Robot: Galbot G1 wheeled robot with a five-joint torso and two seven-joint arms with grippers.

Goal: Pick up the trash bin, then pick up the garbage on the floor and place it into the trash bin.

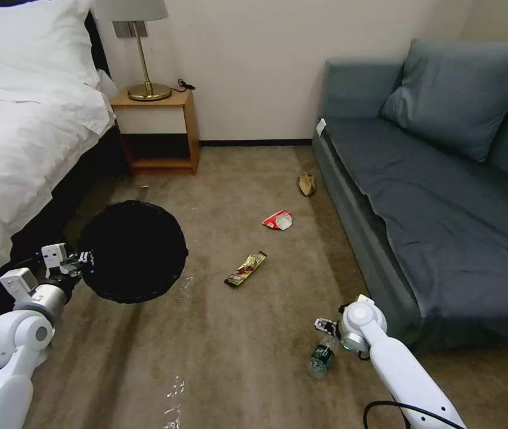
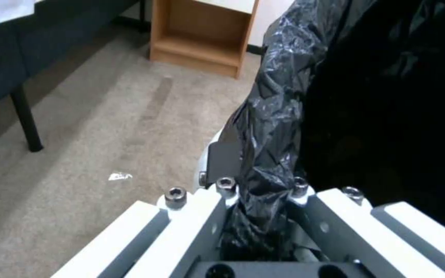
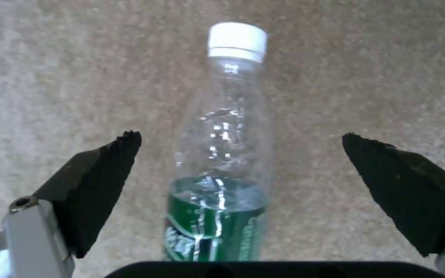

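My left gripper [image 1: 84, 260] is shut on the rim of the trash bin [image 1: 132, 250], whose black bag liner [image 2: 274, 116] is pinched between the jaws in the left wrist view, where the left gripper [image 2: 261, 189] grips the folded plastic. The bin hangs above the carpet near the bed. Garbage lies on the floor: a clear bottle [image 1: 321, 357] with a green label, a yellow-brown wrapper [image 1: 245, 268], a red-and-white packet [image 1: 278, 220] and a brown banana peel [image 1: 307, 183]. My right gripper [image 1: 327, 326] is low over the bottle [image 3: 222, 162]. In the right wrist view the right gripper [image 3: 240, 139] stands open, one finger on each side, apart from it.
A bed with white sheets [image 1: 21, 131] runs along the left. A wooden nightstand [image 1: 158, 131] with a brass lamp [image 1: 143, 53] stands at the back wall. A grey-blue sofa [image 1: 433, 196] lines the right, close to the right arm. Brown carpet [image 1: 236, 357] lies between.
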